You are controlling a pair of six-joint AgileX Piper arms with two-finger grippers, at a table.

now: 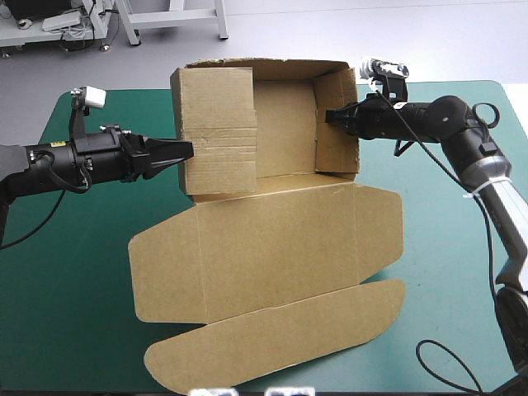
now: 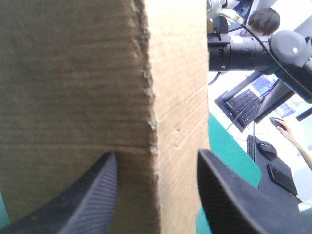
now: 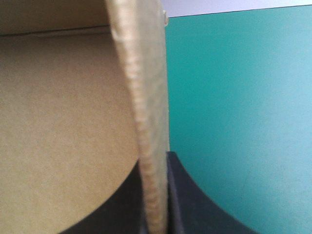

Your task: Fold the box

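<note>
The brown box (image 1: 285,124) stands at the far middle of the table with its walls raised and its lid (image 1: 280,239) flat toward the front. My left gripper (image 1: 186,151) is at the box's left wall. In the left wrist view its fingers (image 2: 156,155) stand apart, open, with the torn edge of that wall (image 2: 151,97) between them. My right gripper (image 1: 332,116) holds the top of the right wall. In the right wrist view the board's edge (image 3: 141,97) is pinched between the all but shut gripper (image 3: 155,158).
The lid's long front flap (image 1: 272,346) reaches close to the table's front edge. Its side flaps (image 1: 165,276) spread left and right. The teal-green cover (image 1: 74,272) shows on both sides of the lid. The box's back wall sits at the table's far edge.
</note>
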